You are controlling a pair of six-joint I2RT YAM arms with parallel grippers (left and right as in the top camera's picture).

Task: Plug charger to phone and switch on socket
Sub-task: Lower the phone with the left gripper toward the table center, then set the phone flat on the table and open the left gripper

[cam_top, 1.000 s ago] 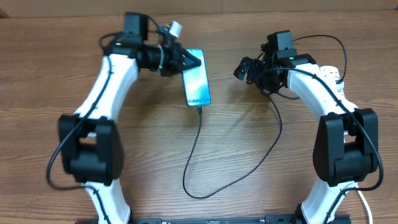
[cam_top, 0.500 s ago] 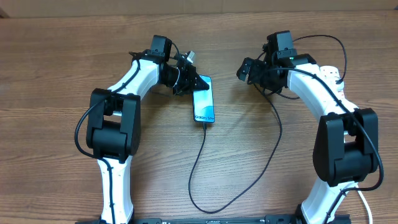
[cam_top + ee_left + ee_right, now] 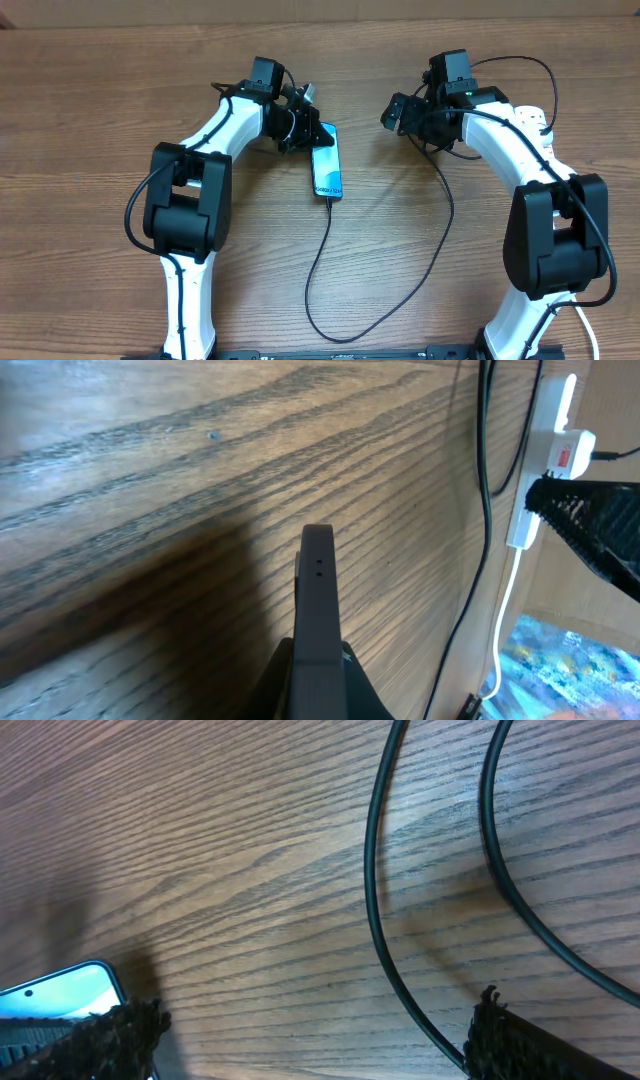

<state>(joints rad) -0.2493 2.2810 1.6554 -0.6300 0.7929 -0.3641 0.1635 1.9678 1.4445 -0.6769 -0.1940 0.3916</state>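
The phone [image 3: 327, 172] is held just above the wooden table with its light blue screen up. My left gripper [image 3: 305, 130] is shut on its far end. In the left wrist view the phone [image 3: 317, 580] shows edge-on between the fingers [image 3: 318, 665]. The charger cable [image 3: 322, 260] is plugged into the phone's near end, loops toward the front edge and runs up right to the white socket strip [image 3: 532, 117], mostly hidden under my right arm. The socket also shows in the left wrist view [image 3: 548, 455] with a red switch. My right gripper [image 3: 396, 110] is open and empty over the cable [image 3: 375, 890].
The phone's corner shows at the lower left of the right wrist view [image 3: 60, 992]. The strip's thick white cord [image 3: 505, 610] runs along the table's right side. A second black cable [image 3: 520, 910] curves beside the first.
My left arm has swung in toward the middle, and the phone has shifted right and toward the front with it. The right arm has not moved.
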